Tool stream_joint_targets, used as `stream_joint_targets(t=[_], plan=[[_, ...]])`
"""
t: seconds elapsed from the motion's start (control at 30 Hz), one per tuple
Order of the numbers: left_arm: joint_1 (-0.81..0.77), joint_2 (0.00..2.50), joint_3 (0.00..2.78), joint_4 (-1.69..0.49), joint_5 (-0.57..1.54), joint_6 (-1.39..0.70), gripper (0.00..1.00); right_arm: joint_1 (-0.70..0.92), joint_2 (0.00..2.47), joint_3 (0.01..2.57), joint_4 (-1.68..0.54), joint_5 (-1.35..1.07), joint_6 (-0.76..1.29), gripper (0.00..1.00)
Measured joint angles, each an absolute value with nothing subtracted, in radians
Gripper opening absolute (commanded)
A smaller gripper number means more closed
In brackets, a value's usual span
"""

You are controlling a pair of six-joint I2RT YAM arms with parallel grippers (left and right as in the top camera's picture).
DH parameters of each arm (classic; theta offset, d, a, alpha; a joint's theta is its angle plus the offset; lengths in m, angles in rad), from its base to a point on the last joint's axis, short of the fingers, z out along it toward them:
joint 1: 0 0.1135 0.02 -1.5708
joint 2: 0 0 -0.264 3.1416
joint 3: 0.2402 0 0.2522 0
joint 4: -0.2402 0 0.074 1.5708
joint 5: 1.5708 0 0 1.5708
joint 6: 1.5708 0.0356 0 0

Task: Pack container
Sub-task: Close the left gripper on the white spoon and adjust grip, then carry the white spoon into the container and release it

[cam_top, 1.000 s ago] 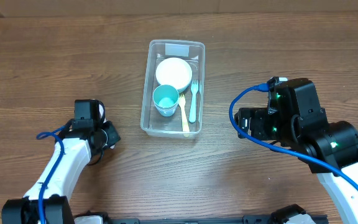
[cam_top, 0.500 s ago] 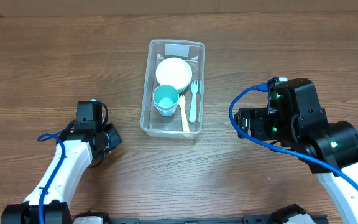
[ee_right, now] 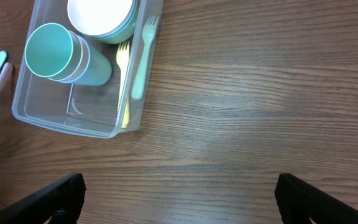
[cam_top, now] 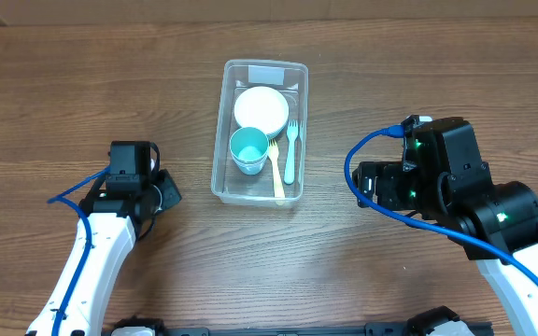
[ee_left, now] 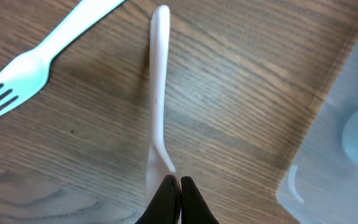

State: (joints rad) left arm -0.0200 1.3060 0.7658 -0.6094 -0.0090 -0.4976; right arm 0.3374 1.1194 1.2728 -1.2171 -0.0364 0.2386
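Clear plastic with rounded corners and a rim, the container (cam_top: 236, 189) is seen at the middle of the wood-grain table (cam_top: 82, 84), and a round white bowl (cam_top: 261, 107), a teal cup (cam_top: 248, 149), a yellow fork (cam_top: 276, 177) and a mint fork (cam_top: 290, 149) are held inside it. The left gripper (ee_left: 174, 186) is closed on the broad end of a slim white utensil (ee_left: 160, 81) near the container, a loose pale-blue fork (ee_left: 27, 68) lying alongside. The right gripper (ee_right: 179, 183) is held wide open.

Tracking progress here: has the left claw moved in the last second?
Yes. The left claw edged up the overhead view, measured against the near end of the container.
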Motion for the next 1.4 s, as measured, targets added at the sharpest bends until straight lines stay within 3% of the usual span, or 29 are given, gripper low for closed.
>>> stream_joint_targets(t=[0.3,0.73,0.77,0.8,0.87,0.97,1.07,1.4], plan=[[-0.02,1.306,0.764,-0.627,-0.02,-0.495,0.04,0.337,1.119,1.273,-1.217,-0.036,0.239,1.0],[-0.02,1.378,0.61,-0.481,-0.02,-0.503,0.04,0.337,1.119,1.273,-1.217,-0.036,0.239,1.0],[-0.02,1.386,0.61,-0.479,-0.02,-0.503,0.12,0.337,1.119,1.273,-1.217,-0.036,0.239,1.0],[-0.02,1.393,0.61,-0.475,-0.02,-0.503,0.33,0.337,1.119,1.273,-1.217,-0.036,0.238,1.0],[-0.02,1.394,0.609,-0.455,-0.02,-0.507,0.63,0.337,1.119,1.273,-1.217,-0.036,0.239,1.0],[-0.02,1.394,0.609,-0.443,-0.02,-0.522,0.69,0.337,1.119,1.273,-1.217,-0.036,0.239,1.0],[-0.02,1.394,0.612,-0.456,-0.02,-0.522,0.89,0.337,1.119,1.273,-1.217,-0.036,0.238,1.0],[-0.02,1.46,0.631,-0.424,-0.031,-0.56,0.8,0.337,1.119,1.273,-1.217,-0.037,0.239,1.0]])
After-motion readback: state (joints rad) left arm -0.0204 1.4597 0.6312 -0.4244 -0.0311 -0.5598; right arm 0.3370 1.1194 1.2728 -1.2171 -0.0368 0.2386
